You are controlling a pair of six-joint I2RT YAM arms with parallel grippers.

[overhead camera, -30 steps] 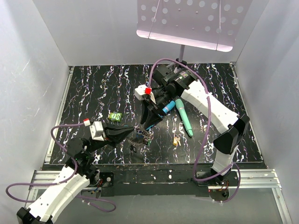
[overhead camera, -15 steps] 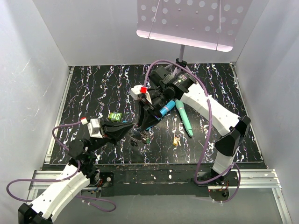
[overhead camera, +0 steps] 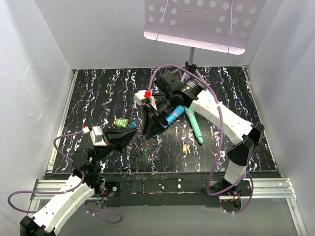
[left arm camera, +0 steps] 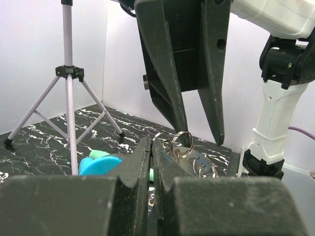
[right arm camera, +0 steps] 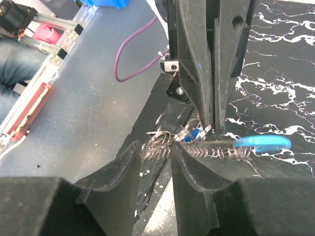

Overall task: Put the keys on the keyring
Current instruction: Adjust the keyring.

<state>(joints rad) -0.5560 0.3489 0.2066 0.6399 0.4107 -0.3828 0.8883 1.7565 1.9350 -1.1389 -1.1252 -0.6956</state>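
Observation:
The keyring (right arm camera: 221, 150), a grey coil with a bright blue section (right arm camera: 261, 142), hangs in the air between both grippers. My right gripper (right arm camera: 156, 147) is part open, with nothing held between the jaws. My left gripper (left arm camera: 151, 143) is shut, and small rings (left arm camera: 183, 137) stick out past its tips. In the right wrist view the left fingers (right arm camera: 194, 73) come down onto a blue key (right arm camera: 193, 134) at the coil. From above, the left gripper (overhead camera: 134, 136) and right gripper (overhead camera: 146, 135) nearly meet, with a green key (overhead camera: 145, 153) dangling below. A yellow key (overhead camera: 185, 147) lies apart to the right.
A green tag (overhead camera: 121, 123) lies left of the grippers. A teal stick (overhead camera: 195, 125) and a blue marker (overhead camera: 173, 117) lie under the right arm. A tripod stand (overhead camera: 191, 64) holds a perforated plate at the back. The table's front edge is close below the grippers.
Both grippers have shifted slightly left, and the keyring still hangs in the air between them. The yellow key has not moved.

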